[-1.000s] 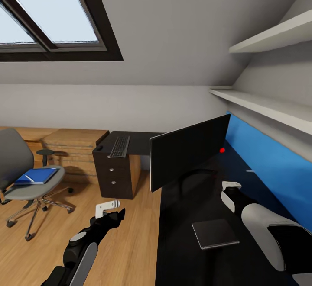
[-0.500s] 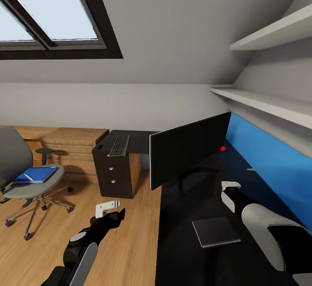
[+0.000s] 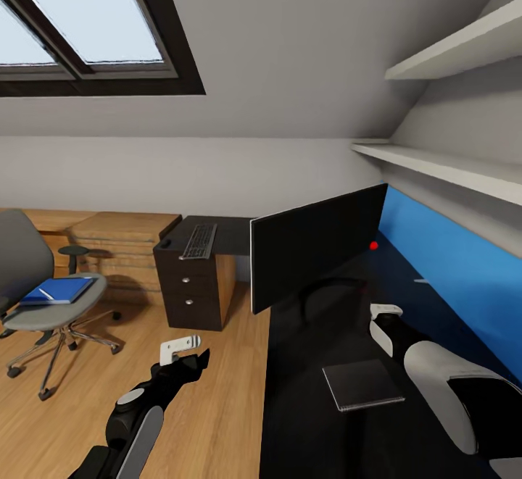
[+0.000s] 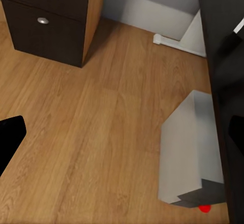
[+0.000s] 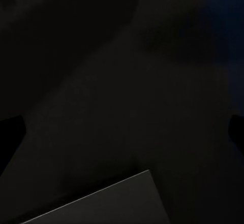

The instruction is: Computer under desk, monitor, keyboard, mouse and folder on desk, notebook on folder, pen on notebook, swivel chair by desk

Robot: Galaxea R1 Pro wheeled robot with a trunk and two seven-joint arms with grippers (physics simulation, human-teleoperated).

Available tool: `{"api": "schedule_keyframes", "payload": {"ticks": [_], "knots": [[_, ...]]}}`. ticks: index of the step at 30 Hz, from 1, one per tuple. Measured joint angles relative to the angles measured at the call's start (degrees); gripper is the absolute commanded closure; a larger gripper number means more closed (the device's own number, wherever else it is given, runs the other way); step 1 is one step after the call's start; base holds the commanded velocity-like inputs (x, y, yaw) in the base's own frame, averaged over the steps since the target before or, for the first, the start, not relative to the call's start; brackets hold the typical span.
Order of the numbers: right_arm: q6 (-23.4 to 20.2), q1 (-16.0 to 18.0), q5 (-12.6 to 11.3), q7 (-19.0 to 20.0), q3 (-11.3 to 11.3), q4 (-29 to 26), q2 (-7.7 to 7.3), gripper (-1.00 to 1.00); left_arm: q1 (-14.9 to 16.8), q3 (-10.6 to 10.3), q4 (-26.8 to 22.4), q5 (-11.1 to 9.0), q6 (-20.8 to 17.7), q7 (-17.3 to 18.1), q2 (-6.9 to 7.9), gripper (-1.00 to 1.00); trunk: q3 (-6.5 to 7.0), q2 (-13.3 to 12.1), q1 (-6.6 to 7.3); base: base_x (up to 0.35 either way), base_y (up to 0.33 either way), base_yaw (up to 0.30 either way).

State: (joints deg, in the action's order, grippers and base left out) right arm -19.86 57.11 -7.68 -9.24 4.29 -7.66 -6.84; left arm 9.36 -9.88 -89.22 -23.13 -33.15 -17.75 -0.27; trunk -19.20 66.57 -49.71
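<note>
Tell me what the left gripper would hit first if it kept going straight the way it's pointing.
Probably the wooden floor. The left gripper looks down onto bare boards between the drawer unit and the computer, though depth is unclear.

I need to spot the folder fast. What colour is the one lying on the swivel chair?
Blue; the folder on the swivel chair shows best in the head view.

no readable text, labels, brands or nos. anywhere; keyboard (image 3: 199, 242) keys too small to make out; monitor (image 3: 317, 247) screen blank
</note>
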Motion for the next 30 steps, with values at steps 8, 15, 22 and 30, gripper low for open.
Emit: {"api": "schedule_keyframes", "payload": {"ticks": [8, 15, 22, 30], "knots": [[0.0, 0.0, 0.0, 0.0, 0.1, 0.0, 0.01, -1.0, 0.0, 0.0, 0.1, 0.0, 0.0, 0.0, -0.08, -1.0, -1.44, 3.2, -1.76, 0.0, 0.0, 0.0], [0.0, 0.0, 0.0, -0.1, 0.1, 0.0, 0.01, -1.0, 0.0, 0.0, 0.1, 0.0, 0.0, 0.0, -0.09, -1.0, -2.7, 6.0, -3.3, 0.0, 0.0, 0.0], [0.0, 0.0, 0.0, -0.1, 0.1, 0.0, 0.01, -1.0, 0.0, -0.1, 0.1, -0.1, 0.0, 0.0, -0.09, -1.0, -3.95, 8.8, -4.83, 0.0, 0.0, 0.0], [0.1, 0.0, 0.1, -0.1, 0.1, 0.0, 0.01, -1.0, 0.0, -0.1, 0.2, -0.1, 0.0, 0.0, -0.09, -1.0, -5.39, 12.0, -6.59, 0.0, 0.0, 0.0]]}}
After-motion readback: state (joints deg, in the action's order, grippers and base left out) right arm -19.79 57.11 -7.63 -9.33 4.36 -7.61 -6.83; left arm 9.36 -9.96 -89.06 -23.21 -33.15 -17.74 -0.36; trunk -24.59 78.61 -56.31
